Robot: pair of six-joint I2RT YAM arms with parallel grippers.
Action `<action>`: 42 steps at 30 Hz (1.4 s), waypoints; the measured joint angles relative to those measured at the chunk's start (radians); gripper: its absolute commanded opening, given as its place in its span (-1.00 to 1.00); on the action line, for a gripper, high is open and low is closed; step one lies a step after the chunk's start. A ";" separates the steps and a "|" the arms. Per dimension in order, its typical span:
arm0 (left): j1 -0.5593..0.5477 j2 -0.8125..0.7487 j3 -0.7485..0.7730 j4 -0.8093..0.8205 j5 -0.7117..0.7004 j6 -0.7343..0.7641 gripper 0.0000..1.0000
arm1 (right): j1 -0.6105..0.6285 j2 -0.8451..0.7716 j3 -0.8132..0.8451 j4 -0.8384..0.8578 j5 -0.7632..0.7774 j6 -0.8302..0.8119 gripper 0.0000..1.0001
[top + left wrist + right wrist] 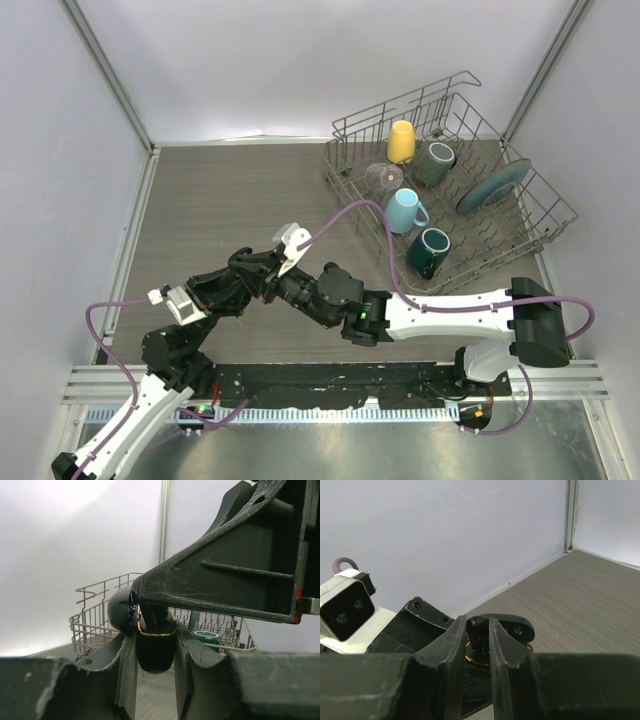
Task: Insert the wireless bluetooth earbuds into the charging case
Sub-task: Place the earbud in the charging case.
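Note:
My left gripper point(155, 666) is shut on the black charging case point(156, 652), which has a gold rim and stands upright between the jaws. Its lid point(120, 611) hangs open to the left. My right gripper point(478, 630) is shut on a black earbud point(481, 630) and holds it directly over the case's opening point(471, 656), with the open lid point(514, 625) just behind. In the left wrist view the earbud point(154, 619) reaches down to the gold rim. From above, both grippers meet mid-table, left gripper point(252, 277) and right gripper point(280, 283). The case and earbud are hidden there.
A wire dish rack point(530, 235) stands at the back right of the table. It holds a yellow cup point(401, 141), a clear glass point(384, 178), a light blue mug point(404, 210), two dark green mugs point(430, 250) and a teal plate point(494, 186). White walls enclose the table.

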 measured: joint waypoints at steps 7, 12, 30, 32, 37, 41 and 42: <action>0.000 0.000 0.000 0.002 0.000 -0.008 -1.00 | 0.015 0.000 0.000 -0.001 0.032 -0.033 -0.98; 0.000 0.000 0.000 0.000 -0.007 -0.022 -1.00 | 0.017 -0.002 -0.008 0.003 0.037 -0.044 -0.98; 0.000 -0.001 -0.002 -0.003 -0.014 -0.027 -1.00 | 0.022 -0.023 -0.024 -0.027 0.042 -0.048 -0.40; 0.000 0.000 -0.003 -0.003 -0.014 -0.027 -1.00 | 0.022 -0.023 -0.022 -0.030 0.044 -0.047 -0.33; 0.000 0.000 -0.003 -0.005 -0.027 -0.026 -1.00 | 0.024 -0.029 -0.021 -0.055 0.046 -0.045 -0.01; 0.000 0.002 -0.003 -0.004 -0.034 -0.026 -1.00 | 0.031 -0.031 -0.016 -0.062 0.048 -0.043 0.16; 0.001 0.003 -0.003 -0.004 -0.034 -0.026 -1.00 | 0.032 -0.032 -0.016 -0.064 0.049 -0.043 0.18</action>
